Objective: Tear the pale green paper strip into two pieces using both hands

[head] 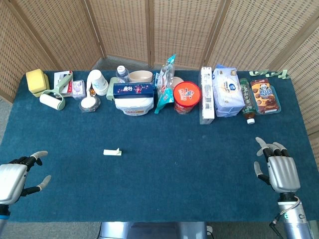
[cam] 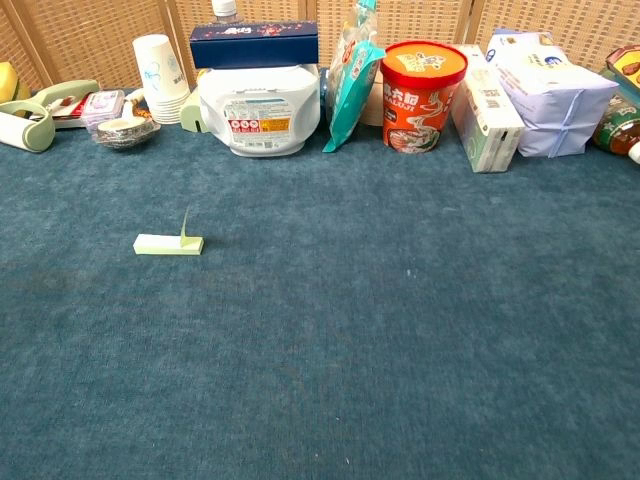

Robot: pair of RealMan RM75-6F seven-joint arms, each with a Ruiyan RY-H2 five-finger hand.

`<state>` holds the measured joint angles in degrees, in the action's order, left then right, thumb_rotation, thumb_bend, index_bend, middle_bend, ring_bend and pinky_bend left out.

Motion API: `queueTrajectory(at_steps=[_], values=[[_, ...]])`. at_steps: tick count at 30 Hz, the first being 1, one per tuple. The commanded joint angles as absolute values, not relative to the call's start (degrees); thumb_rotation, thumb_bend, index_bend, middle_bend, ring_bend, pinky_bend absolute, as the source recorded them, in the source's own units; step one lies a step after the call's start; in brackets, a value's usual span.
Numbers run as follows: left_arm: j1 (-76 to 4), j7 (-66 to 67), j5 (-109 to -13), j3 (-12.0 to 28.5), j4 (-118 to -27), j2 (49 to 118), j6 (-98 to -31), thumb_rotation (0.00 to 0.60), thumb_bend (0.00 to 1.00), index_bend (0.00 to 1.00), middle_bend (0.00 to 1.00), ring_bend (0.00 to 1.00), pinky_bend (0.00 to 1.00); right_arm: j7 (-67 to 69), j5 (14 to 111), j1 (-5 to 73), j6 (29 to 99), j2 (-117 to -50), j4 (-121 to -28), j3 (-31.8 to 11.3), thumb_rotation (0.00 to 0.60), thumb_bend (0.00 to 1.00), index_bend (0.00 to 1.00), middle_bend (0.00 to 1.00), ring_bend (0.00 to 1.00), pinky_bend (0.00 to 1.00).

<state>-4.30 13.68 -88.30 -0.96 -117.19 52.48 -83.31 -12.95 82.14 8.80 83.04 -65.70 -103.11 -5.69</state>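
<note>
The left hand [head: 15, 180] hovered empty over the table's near left corner, fingers spread; the right hand [head: 280, 170] hovered empty at the near right. Between them, nearer the left, the pale green paper strip [head: 112, 152] lay whole on the blue felt cloth [head: 189, 164], one end curled upright. That raised end probably offered the easiest first pinch, since thin paper lies snug against fuzzy cloth.

The pale green paper strip [cam: 168, 243] lies flat on the blue surface [cam: 380, 330] — one end upturned — well apart from the red cup [cam: 421, 95].
</note>
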Motion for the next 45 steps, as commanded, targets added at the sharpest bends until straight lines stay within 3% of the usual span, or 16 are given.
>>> queueTrajectory(at_steps=[1, 29, 40, 42, 45], values=[[-4.4, 13.7, -88.1, -0.9, -117.1, 52.6, -83.2, 0.469, 0.26, 0.24, 0.44, 0.42, 0.47, -12.8, 82.1, 8.9, 82.9, -65.7, -103.1, -5.8, 0.6, 0.48, 0.12, 0.47, 0.25, 0.19], [-4.7, 12.6, -87.9, -0.7, -117.1, 51.3, -82.6, 0.471, 0.26, 0.24, 0.44, 0.42, 0.47, -11.4, 82.4, 8.8, 82.5, -65.7, -103.2, -5.7, 0.6, 0.48, 0.12, 0.47, 0.25, 0.19], [-8.5, 12.9, -85.1, 0.8, -115.6, 50.9, -77.0, 0.472, 0.26, 0.24, 0.44, 0.44, 0.47, -11.3, 80.6, 9.6, 80.6, -65.9, -103.0, -6.2, 0.6, 0.48, 0.12, 0.47, 0.25, 0.19], [-9.8, 13.4, -84.2, 1.3, -115.1, 50.9, -75.2, 0.468, 0.26, 0.24, 0.47, 0.47, 0.48, -11.3, 80.5, 9.6, 80.5, -65.9, -103.1, -6.2, 0.6, 0.48, 0.12, 0.47, 0.25, 0.19], [-12.2, 14.2, -82.4, 2.5, -114.2, 51.4, -72.0, 0.47, 0.26, 0.27, 0.63, 0.63, 0.61, -11.4, 80.1, 9.7, 80.4, -66.0, -103.1, -6.2, 0.6, 0.48, 0.12, 0.47, 0.25, 0.19]])
